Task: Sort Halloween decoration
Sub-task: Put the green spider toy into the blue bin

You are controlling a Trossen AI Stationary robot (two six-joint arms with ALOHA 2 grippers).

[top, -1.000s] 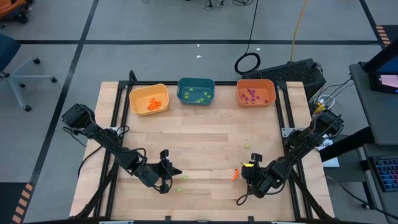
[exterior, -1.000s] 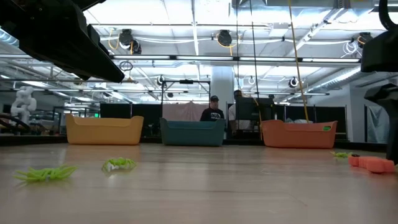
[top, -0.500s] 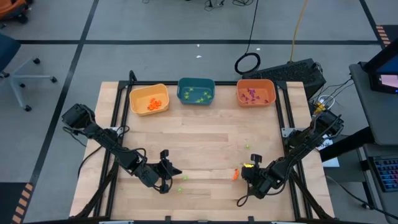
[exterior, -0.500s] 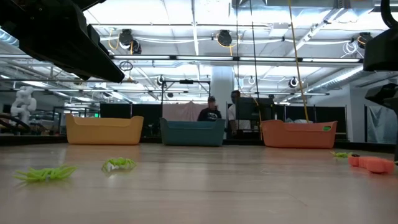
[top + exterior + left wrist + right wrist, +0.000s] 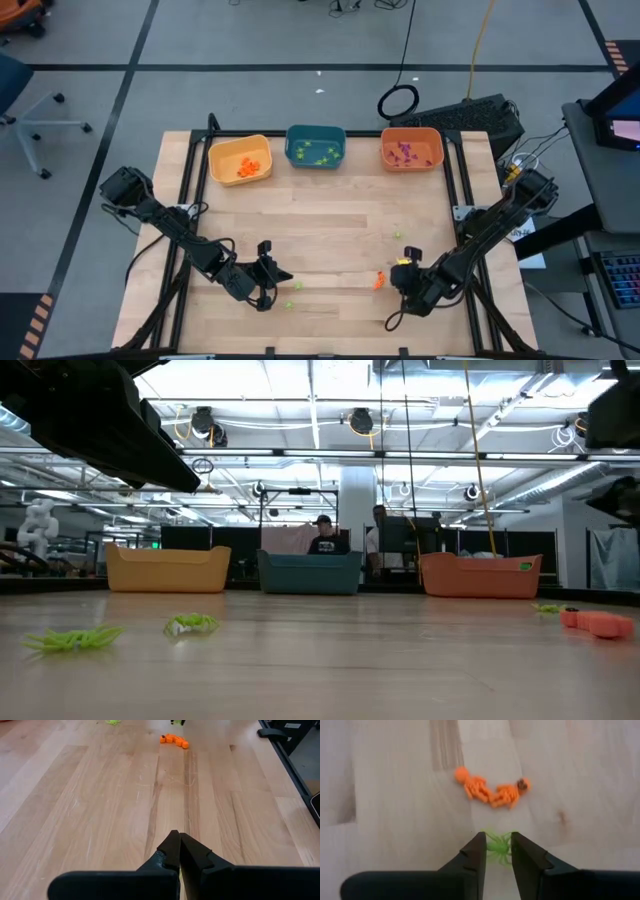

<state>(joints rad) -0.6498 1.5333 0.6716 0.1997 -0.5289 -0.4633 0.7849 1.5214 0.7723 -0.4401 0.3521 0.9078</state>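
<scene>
Right gripper (image 5: 495, 851) just pinched shut on a tiny light-green plastic spider (image 5: 497, 847) and lifted; the teal plastic bin (image 5: 316, 146) at 12 o'clock is likely next. Left gripper (image 5: 176, 851) waits, fingers pressed together, empty, at 7 o'clock.

- Left arm (image 5: 160, 225): dark, nearly black jointed links, with thin black cables trailing beside them.
- Right arm (image 5: 490, 228): the same dark links, with a small yellow marking near its wrist.
- Left fingers (image 5: 172, 851): matte black, tapered wedges.
- Right fingers (image 5: 476, 851): matte black, flat inner faces, angular outer edges.
</scene>
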